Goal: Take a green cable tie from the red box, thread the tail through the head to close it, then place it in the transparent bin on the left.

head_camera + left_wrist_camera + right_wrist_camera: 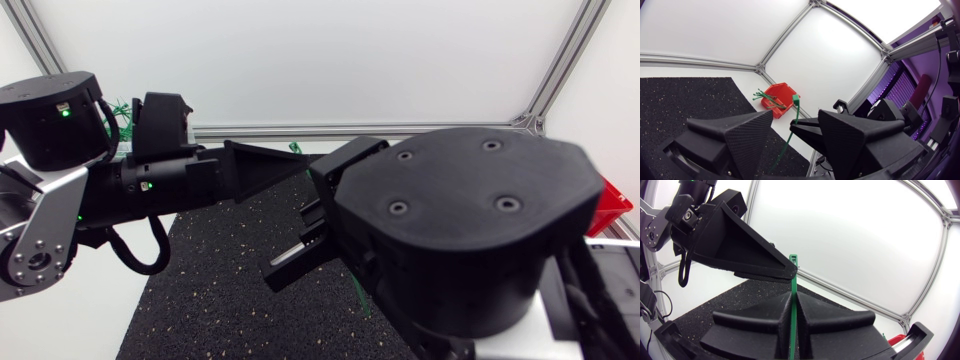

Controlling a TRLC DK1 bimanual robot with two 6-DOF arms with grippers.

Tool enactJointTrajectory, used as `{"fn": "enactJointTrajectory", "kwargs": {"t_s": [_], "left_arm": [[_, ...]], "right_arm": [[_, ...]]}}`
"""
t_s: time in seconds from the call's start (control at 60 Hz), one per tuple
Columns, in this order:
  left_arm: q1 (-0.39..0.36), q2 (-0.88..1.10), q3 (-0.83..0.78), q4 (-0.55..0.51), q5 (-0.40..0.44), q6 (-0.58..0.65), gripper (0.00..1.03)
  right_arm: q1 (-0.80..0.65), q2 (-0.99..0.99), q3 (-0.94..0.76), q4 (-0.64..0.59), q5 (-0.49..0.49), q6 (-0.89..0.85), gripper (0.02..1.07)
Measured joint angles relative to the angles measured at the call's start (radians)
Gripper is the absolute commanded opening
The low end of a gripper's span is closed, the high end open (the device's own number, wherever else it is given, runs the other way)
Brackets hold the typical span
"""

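White table (747, 82), black speckled mat (220, 290) on it, red box (780, 97) just off the mat's corner.

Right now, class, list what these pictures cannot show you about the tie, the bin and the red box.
Transparent bin: in the head view the left arm covers it; no wrist view shows it.
Red box: in the head view, cut by the edge and the right arm.
Green cable tie: its tail end leaves the right wrist view under the right gripper.

The green cable tie (793, 311) is straight and unclosed. It stands upright, head uppermost, clamped between the fingers of the right gripper (794, 296). The red box (782, 95) rests on the bench, with more green ties (765, 98) protruding over its rim.
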State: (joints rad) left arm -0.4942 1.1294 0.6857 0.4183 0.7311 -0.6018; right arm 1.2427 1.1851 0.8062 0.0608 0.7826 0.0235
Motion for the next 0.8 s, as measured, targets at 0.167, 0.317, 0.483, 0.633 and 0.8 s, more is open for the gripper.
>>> {"fn": "enactJointTrajectory", "kwargs": {"t_s": [0.167, 0.317, 0.483, 0.633, 0.8], "left_arm": [[0.0, 0.015, 0.002, 0.006, -0.014, 0.0, 0.47], [0.0, 0.024, 0.006, 0.01, -0.022, 0.0, 0.34], [-0.002, 0.026, 0.008, 0.018, -0.035, 0.0, 0.28], [-0.007, 0.033, 0.011, 0.025, -0.038, 0.0, 0.24], [-0.018, 0.035, 0.011, 0.026, -0.046, 0.0, 0.24]], "right_arm": [[0.0, 0.0, 0.0, 0.0, 0.0, 0.0, 0.07], [0.0, 0.0, 0.0, 0.0, 0.0, 0.0, 0.07], [0.0, 0.0, 0.0, 0.0, 0.0, 0.003, 0.07], [0.0, 0.0, 0.0, 0.0, 0.0, 0.003, 0.07], [0.0, 0.0, -0.001, 0.0, 0.0, 0.003, 0.07]]}}
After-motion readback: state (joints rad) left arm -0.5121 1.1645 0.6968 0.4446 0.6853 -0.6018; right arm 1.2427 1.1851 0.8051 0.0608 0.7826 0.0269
